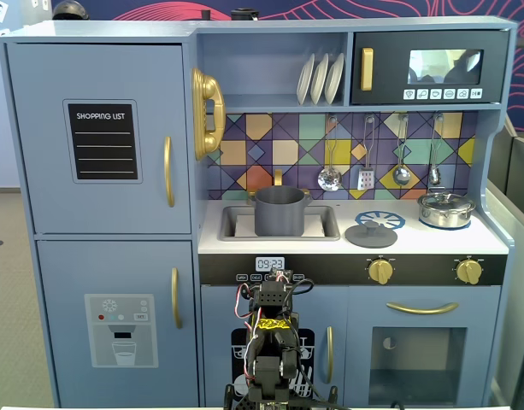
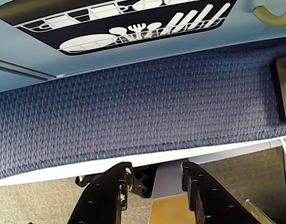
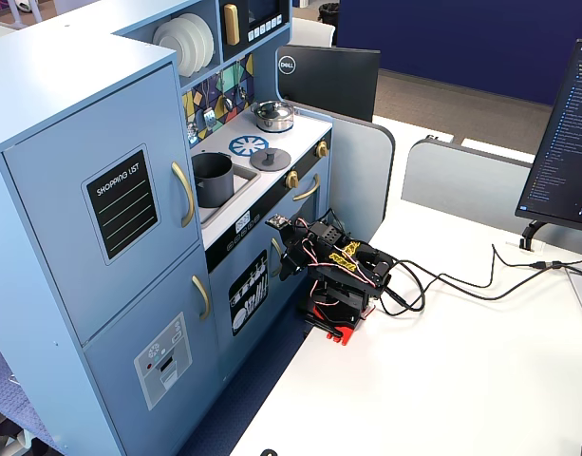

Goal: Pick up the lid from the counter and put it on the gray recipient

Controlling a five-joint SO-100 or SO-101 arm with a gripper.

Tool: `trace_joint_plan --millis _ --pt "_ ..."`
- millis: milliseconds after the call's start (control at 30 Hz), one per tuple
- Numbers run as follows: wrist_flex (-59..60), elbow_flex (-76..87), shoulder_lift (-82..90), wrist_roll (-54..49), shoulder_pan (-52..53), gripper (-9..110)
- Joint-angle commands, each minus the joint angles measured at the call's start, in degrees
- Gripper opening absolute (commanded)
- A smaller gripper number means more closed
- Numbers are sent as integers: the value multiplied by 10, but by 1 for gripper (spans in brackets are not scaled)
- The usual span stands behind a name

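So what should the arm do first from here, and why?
Probably lift and reach up toward the lid. The pincer hangs folded low, empty, pointing at the floor, well below the counter, where the lid lies flat beside the gray pot in the sink.

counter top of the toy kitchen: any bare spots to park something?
Bare: the white strip between the lid and the silver pot, and the front edge above the knobs. Crowded: the sink, filled by the gray pot.

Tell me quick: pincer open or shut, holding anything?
Pincer: open, holding nothing; lid sits on the counter beside the gray pot.
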Motion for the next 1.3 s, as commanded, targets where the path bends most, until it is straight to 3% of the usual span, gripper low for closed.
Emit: trace_joint_plan --millis 0,367,800,1133,1267 --pt "100 2 -5 -11 14 0" --pt "63 1 -6 -10 18 0" --pt "-204 -287 -76 -138 151 0" --pt "-519 -292 -117 -138 297 0" --pt "-661 -253 -157 -93 332 19"
